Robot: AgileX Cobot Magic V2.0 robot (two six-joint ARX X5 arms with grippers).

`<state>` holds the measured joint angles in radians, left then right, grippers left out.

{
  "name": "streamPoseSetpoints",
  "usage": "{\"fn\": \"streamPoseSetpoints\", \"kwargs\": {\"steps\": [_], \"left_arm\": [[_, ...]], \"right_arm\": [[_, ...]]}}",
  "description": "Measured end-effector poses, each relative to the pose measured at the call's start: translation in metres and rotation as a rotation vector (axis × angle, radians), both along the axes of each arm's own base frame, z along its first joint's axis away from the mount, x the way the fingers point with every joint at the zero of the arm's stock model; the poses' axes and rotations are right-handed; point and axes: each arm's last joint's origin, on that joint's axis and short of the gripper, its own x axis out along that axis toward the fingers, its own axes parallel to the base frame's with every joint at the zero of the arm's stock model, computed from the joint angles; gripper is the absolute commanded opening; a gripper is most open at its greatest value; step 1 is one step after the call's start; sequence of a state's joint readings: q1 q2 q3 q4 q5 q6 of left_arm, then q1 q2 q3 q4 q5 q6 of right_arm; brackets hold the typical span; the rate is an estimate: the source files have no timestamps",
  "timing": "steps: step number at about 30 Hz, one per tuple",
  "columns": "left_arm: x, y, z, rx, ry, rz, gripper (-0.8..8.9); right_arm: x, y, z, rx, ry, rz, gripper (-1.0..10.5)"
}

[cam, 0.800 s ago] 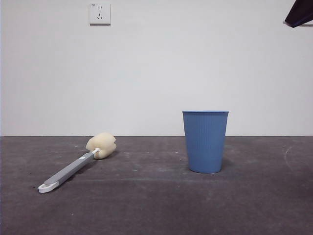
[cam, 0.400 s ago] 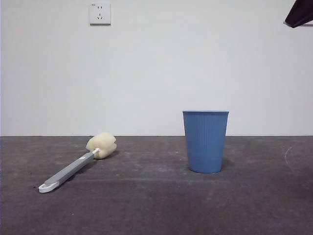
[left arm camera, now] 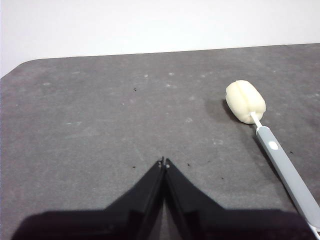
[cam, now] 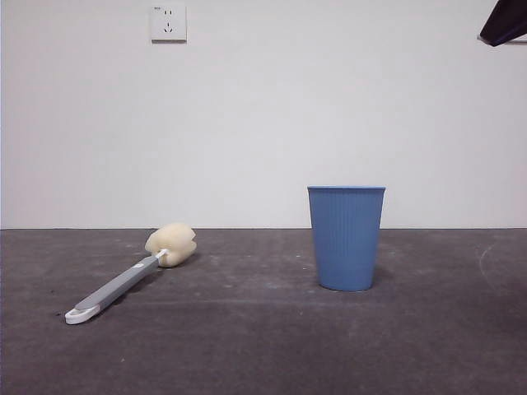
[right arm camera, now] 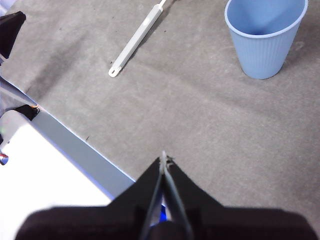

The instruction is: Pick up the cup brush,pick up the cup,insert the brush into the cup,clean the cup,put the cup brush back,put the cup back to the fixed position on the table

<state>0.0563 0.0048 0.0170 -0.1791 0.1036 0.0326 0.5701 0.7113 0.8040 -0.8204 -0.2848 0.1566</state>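
Note:
The cup brush lies flat on the table at the left, cream sponge head toward the back, white loop toward the front. The blue ribbed cup stands upright right of centre, empty. In the left wrist view the brush lies off to one side of my left gripper, which hangs shut above bare table. My right gripper is shut too, high over the table's near edge, well away from the cup and the brush handle. Nothing is held.
A white wall with a socket backs the table. One arm shows only as a black tip at the top right corner of the front view. The right wrist view shows the table's edge with pale floor beyond.

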Motion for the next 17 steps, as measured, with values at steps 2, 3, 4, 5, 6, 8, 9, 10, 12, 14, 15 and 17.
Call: {"fn": "streamPoseSetpoints", "kwargs": {"steps": [2, 3, 4, 5, 6, 8, 9, 10, 12, 14, 15, 17], "left_arm": [[0.000, 0.000, 0.000, 0.000, 0.000, 0.000, -0.03], [0.000, 0.000, 0.000, 0.000, 0.000, 0.000, -0.03], [0.000, 0.000, 0.000, 0.000, 0.000, 0.000, -0.03], [0.000, 0.000, 0.000, 0.000, 0.000, 0.000, -0.03], [0.000, 0.000, 0.000, 0.000, 0.000, 0.000, -0.03], [0.000, 0.000, 0.000, 0.000, 0.000, 0.000, -0.03], [0.000, 0.000, 0.000, 0.000, 0.000, 0.000, -0.03], [0.000, 0.000, 0.000, 0.000, 0.000, 0.000, -0.03], [0.000, 0.000, 0.000, 0.000, 0.000, 0.000, -0.03], [0.000, 0.000, 0.000, 0.000, 0.000, 0.000, -0.03], [0.000, 0.000, 0.000, 0.000, 0.000, 0.000, -0.03], [0.000, 0.000, 0.000, 0.000, 0.000, 0.000, -0.03]], "right_arm": [[0.000, 0.000, 0.000, 0.000, 0.000, 0.000, 0.0], [0.000, 0.000, 0.000, 0.000, 0.000, 0.000, 0.0], [0.000, 0.000, 0.000, 0.000, 0.000, 0.000, 0.0], [0.000, 0.000, 0.000, 0.000, 0.000, 0.000, 0.0], [0.000, 0.000, 0.000, -0.002, -0.004, 0.002, 0.0], [-0.001, -0.001, 0.001, -0.023, -0.043, 0.008, 0.0], [-0.002, -0.003, 0.003, -0.035, -0.084, 0.010, 0.0], [-0.003, -0.005, 0.006, -0.045, -0.134, 0.009, 0.0], [-0.007, -0.012, 0.015, -0.046, -0.271, 0.008, 0.0], [-0.012, -0.017, 0.023, -0.029, -0.387, 0.004, 0.0], [-0.014, -0.021, 0.029, -0.019, -0.453, -0.011, 0.0], [-0.020, -0.028, 0.038, -0.010, -0.569, -0.065, 0.0]]}}
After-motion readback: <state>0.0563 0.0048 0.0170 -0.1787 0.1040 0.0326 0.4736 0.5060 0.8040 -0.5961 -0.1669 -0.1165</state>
